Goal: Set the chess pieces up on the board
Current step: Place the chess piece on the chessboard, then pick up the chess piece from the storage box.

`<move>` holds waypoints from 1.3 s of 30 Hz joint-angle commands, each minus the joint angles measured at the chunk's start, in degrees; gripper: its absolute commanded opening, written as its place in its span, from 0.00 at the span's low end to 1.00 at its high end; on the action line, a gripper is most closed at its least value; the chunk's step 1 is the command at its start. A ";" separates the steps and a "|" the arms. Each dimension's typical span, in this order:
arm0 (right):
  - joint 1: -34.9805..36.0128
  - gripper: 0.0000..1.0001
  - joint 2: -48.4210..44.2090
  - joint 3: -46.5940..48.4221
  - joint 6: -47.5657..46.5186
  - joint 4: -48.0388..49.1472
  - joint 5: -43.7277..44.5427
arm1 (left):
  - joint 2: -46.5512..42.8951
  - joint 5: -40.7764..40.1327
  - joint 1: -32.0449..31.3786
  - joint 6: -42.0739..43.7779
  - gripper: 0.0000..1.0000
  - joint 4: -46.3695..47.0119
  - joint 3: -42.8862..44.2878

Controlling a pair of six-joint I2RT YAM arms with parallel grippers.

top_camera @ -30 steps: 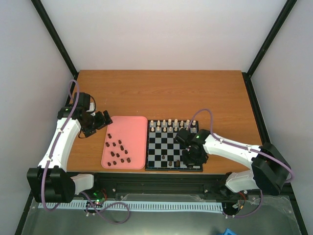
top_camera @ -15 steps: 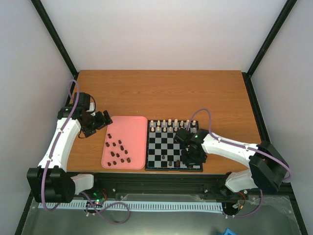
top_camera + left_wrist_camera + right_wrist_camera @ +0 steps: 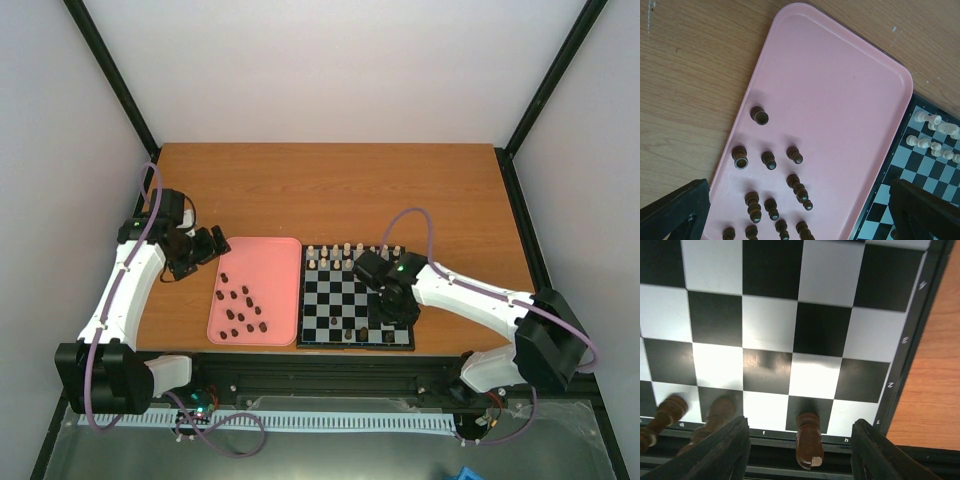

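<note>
1. The brown wooden table point(image 3: 330, 190) is found to carry a pink rectangular plastic tray point(image 3: 270, 265), with a black-and-pale checked square chessboard point(image 3: 335, 297) set just beside it on the right.
2. On the chessboard, the two far rows are filled by cream-white pieces point(image 3: 347, 252). Only the two near rows are seen to hold dark ones, and few of them.
3. The right gripper point(image 3: 392, 302) is held over the board's near right corner. Its fingers are now parted, whereas a second ago they were nearly together. Its head has also drawn back from the near edge.
4. The left gripper point(image 3: 207, 246) is parked by the tray's far left corner with its fingers spread wide and nothing between them. No change in it is noted.
5. One dark brown turned piece point(image 3: 808, 440) is seen upright on a black square of the near row, one column in from the right edge. It is clear of both fingers, so it is judged released and placed.
6. Most of the dark brown chess pieces point(image 3: 240, 310) are still clustered on the near half of the tray. The setting-up is therefore judged to be at an early stage, with another fetch from the tray expected next.
</note>
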 commanded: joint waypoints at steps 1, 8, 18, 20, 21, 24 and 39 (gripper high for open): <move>-0.06 0.57 -1.37 4.82 1.57 -5.22 6.83 | 0.27 1.17 0.36 1.25 1.00 1.28 0.40; -0.19 0.56 4.42 16.17 -3.65 -5.15 9.75 | 0.09 1.45 0.32 1.28 1.00 1.32 0.18; 9.27 0.52 22.42 39.29 -9.90 2.01 0.85 | 0.19 0.58 0.31 1.44 1.00 0.50 1.89; 11.98 0.52 26.48 42.26 -9.99 3.54 -1.30 | -0.02 0.45 0.30 1.43 1.00 0.50 1.81; 13.16 0.52 28.52 43.79 -10.01 3.85 -2.11 | -0.07 0.41 0.34 1.44 1.00 0.43 1.85; 16.20 0.52 34.44 48.40 -10.00 3.37 -4.07 | -0.34 -0.19 0.31 1.40 1.00 0.07 1.98; 20.36 0.52 45.78 54.46 -11.70 4.74 -10.90 | -1.70 -1.61 0.29 0.89 1.00 -1.45 3.20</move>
